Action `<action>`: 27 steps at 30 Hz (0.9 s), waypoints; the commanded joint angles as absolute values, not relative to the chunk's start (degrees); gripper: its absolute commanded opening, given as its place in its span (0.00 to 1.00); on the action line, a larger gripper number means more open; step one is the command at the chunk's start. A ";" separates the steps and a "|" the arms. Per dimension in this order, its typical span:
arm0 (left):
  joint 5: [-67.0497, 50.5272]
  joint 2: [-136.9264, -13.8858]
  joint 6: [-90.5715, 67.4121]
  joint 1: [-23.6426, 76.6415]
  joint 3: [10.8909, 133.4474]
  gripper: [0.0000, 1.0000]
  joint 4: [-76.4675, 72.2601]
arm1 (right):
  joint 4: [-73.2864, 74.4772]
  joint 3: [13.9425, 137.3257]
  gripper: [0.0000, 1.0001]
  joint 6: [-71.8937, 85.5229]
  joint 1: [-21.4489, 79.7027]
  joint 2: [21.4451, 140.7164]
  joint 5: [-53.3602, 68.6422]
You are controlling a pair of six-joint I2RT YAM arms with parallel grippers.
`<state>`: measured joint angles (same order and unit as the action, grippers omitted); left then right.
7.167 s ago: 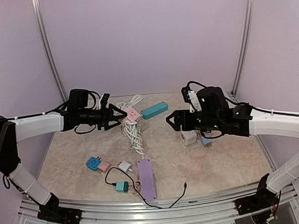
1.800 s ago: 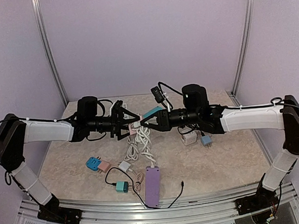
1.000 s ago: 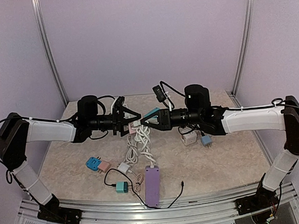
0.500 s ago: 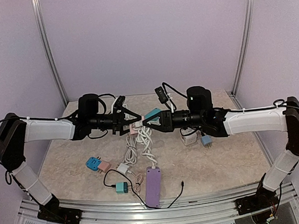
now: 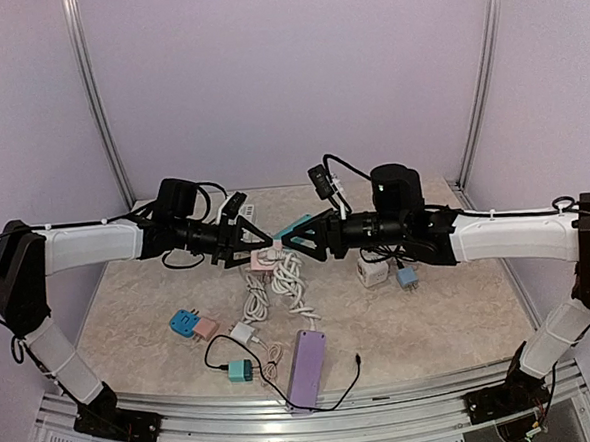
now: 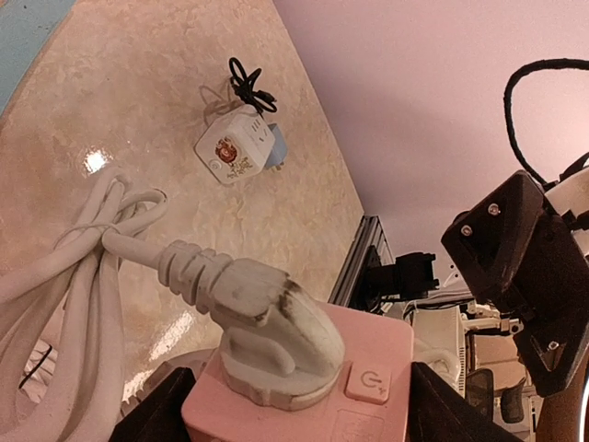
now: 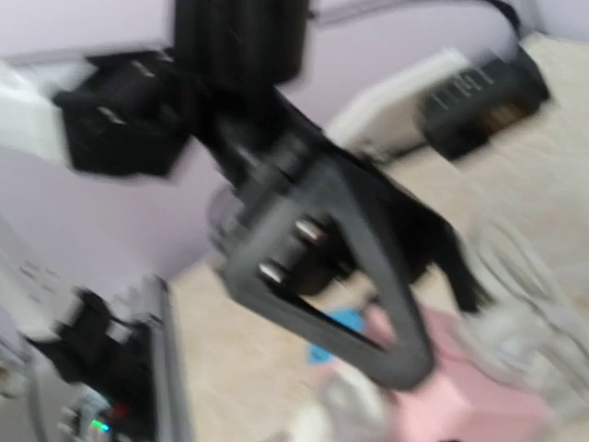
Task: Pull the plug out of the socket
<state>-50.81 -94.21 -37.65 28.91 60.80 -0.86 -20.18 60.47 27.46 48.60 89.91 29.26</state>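
Right pincer [image 5: 298, 243] just let go and backed off to the right of the socket [image 6: 368, 359]. Its jaws are spread with nothing in them. Plug [image 6: 271, 331] is still fully seated in the socket's face, and the cord [image 6: 83, 267] trails away from the socket down to the table [image 6: 138, 110]. Left pincer [image 5: 252, 252] still grasps the socket, held up off the table. My read: that pull didn't take, no separation. Need to re-grip the plug body and pull straight off the socket.
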 commanded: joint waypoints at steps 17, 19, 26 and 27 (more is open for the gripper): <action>-55.23 -98.77 -25.92 27.33 64.80 0.57 10.17 | 14.66 73.97 0.65 6.33 54.89 93.50 12.71; -55.12 -98.34 -25.84 27.25 64.33 0.57 10.07 | 16.63 75.58 0.64 5.42 55.42 95.25 11.70; -55.63 -97.87 -26.00 27.25 64.29 0.57 10.31 | 21.32 80.48 0.61 1.93 56.97 99.69 7.82; -55.66 -97.90 -25.95 27.25 64.31 0.57 10.28 | 21.74 81.13 0.60 1.43 57.01 100.20 7.48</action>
<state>-52.97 -99.37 -26.41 27.73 64.40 11.00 17.32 77.80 4.40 55.94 98.26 10.52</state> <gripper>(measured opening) 0.625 0.615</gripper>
